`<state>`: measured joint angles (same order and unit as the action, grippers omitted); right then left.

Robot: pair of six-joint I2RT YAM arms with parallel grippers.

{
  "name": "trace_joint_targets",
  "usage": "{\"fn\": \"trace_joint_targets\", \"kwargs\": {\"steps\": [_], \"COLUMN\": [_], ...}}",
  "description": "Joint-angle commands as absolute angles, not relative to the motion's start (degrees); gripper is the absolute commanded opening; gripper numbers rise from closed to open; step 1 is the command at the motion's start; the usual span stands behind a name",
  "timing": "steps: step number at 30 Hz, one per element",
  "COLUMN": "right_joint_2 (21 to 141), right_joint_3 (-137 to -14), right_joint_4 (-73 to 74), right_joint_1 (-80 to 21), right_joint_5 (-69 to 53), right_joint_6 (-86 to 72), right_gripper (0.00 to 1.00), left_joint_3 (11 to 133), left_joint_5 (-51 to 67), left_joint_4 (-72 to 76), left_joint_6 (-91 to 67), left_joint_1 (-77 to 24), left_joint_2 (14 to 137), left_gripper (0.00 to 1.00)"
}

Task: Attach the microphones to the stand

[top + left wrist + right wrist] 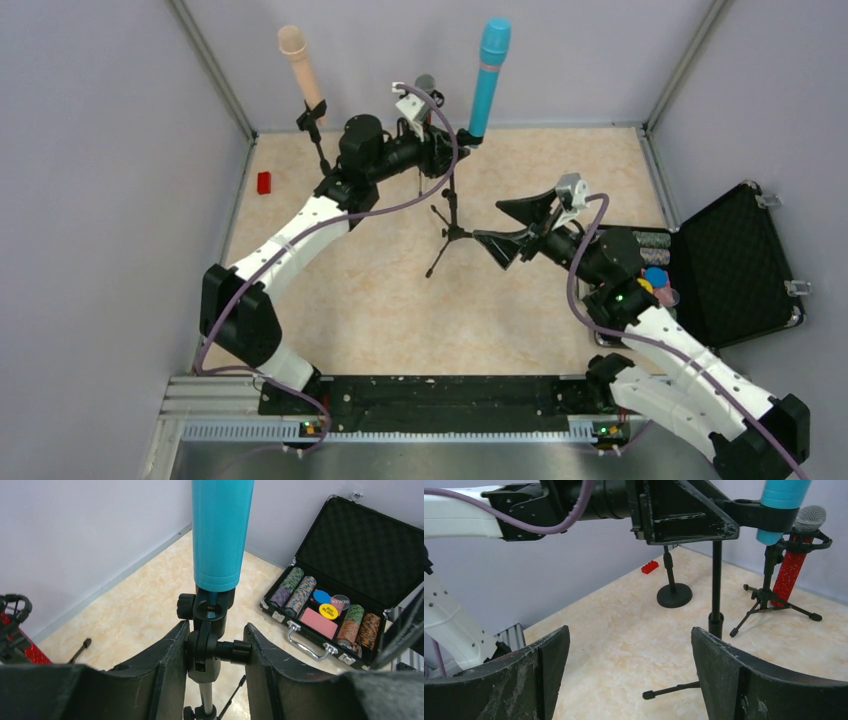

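Peach-beige microphone: left of the tripod stand, upright in the clip of a separate stand. It looks like a stiff, light, smooth tube, best taken at mid-barrel.
Left gripper: at the top of the tripod stand, below the blue barrel. Its jaws are narrowed around the swivel joint. One finger lies against the joint and the knob reaches the other. Whether it squeezes cannot be told.
Glittery red microphone: just behind the tripod stand, seated in its own small tripod clip with the silver mesh head up. The rough glitter probably grips well, while the mesh likely dents.
Light-blue microphone: in the tripod stand's clip, leaning slightly. It looks rigid and slick, and top-heavy on thin legs, so it is safer to steady it low, near the clip.
Right gripper: right of the tripod stand, above the floor. Its jaws are spread wide, holding and touching nothing.
Poker chip case: far right of the tripod stand, lid open.
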<state>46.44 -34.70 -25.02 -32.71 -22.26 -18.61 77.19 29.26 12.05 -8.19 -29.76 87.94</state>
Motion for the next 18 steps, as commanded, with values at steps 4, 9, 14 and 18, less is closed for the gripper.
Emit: {"fn": "trace_joint_targets", "kwargs": {"steps": [4,9,14,18], "right_joint_2": [44.25,43.34,43.96,44.33], "right_joint_3": [-37.97,-38.13,-38.32,-38.24], "right_joint_4": [-24.43,-23.81,-22.70,-22.59], "right_joint_1": [-32.34,-32.29,-32.32,-32.34], "right_joint_5": [-22.07,-20.80,-20.82,-20.84], "right_joint_6": [-17.93,-17.01,-16.23,-16.13], "right_gripper": [0.88,0.88,0.88,0.88], "left_joint_3": [89.57,95.66,100.77,103.26], "left_joint_5": [32.71,34.47,34.88,35.98], "left_joint_4": [22.94,23.68,25.05,26.99], "left_joint_6": [-6.76,-5.27,-3.31,-2.54], "left_joint_1": [-29.71,-29.71,-29.71,-29.70], "left_joint_2": [94.88,101.15,106.35,109.65], "left_gripper": [0.00,0.00,0.00,0.00]}}
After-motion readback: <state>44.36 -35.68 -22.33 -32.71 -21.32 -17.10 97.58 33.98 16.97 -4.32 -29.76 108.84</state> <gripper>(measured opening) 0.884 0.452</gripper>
